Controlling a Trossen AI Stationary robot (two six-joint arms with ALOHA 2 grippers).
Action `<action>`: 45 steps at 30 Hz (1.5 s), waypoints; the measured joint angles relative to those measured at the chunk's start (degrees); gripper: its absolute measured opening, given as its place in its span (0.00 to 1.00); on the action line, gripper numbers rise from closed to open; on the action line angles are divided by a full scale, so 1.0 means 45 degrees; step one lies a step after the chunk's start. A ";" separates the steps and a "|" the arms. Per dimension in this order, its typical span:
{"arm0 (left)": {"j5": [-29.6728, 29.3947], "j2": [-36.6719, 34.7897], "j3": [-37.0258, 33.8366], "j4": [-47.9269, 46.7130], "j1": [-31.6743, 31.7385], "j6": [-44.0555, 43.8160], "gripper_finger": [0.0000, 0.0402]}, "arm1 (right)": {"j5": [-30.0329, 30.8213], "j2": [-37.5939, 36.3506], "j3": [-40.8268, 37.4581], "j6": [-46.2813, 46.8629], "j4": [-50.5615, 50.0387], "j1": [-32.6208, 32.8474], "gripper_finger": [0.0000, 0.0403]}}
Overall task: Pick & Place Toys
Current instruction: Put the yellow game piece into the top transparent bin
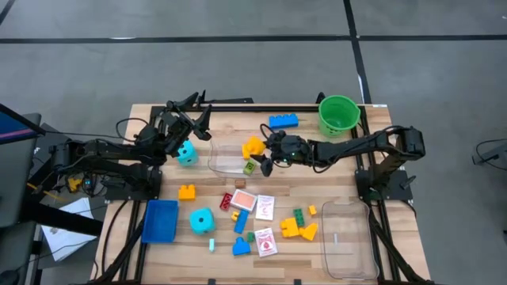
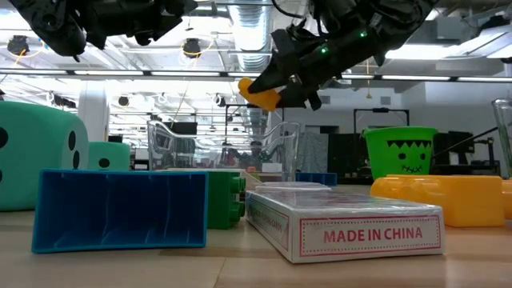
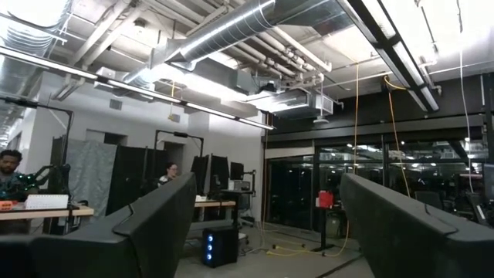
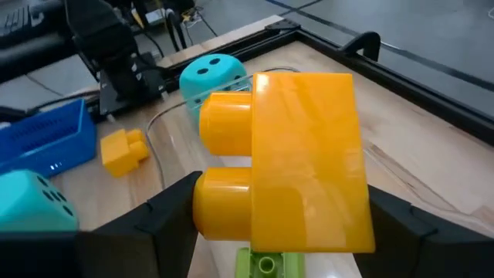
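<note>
A yellow-orange brick (image 4: 301, 162) sat clamped between the two dark fingers of the right gripper (image 1: 265, 150), which was closed on its sides and held it clear of the table; in the low view the same brick (image 2: 261, 93) hung in the air above the rim of a clear plastic tub (image 2: 280, 148). From above, the brick (image 1: 253, 146) lay over that tub's (image 1: 220, 162) 2 o'clock corner, with a small green brick (image 1: 250, 167) inside the tub just at its 4 o'clock. The right arm reached in from the table's 3 o'clock side, passing below the green bucket (image 1: 339, 115) at the 1 o'clock corner, and a blue brick (image 1: 283, 121) lay at 12 o'clock from the gripper. At 9 o'clock from the tub one teal die (image 1: 187, 153) rested near the left gripper (image 1: 184, 119), whose fingers stood spread apart with nothing between them, tipped up toward the room's ceiling at the table's 10 o'clock part. Toward 6 o'clock the loose toys were scattered: an orange brick (image 1: 187, 191), the second teal die (image 1: 202, 221), picture cards (image 1: 264, 207), and a yellow brick (image 1: 299, 230). A blue tray (image 1: 160, 221) lay at 7 o'clock and a second clear tub (image 1: 346, 237) at 5 o'clock.
</note>
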 joint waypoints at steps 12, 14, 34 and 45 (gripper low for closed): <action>0.0000 0.0000 0.0000 0.0003 0.0000 0.0000 0.78 | 0.0559 -0.0005 0.0000 -0.0818 -0.0812 0.0044 0.66; 0.0000 0.0000 0.0000 0.0003 0.0001 0.0000 0.78 | 0.0559 -0.0005 0.0000 -0.0816 -0.0853 0.0044 0.66; 0.0000 0.0000 0.0000 0.0004 0.0005 -0.0001 0.78 | 0.1321 -0.0005 0.0000 -0.0669 -0.0893 0.0058 0.67; 0.0000 0.0000 0.0000 0.0003 0.0005 -0.0005 0.78 | 0.2132 -0.0010 0.0000 -0.0338 -0.0884 0.0049 0.67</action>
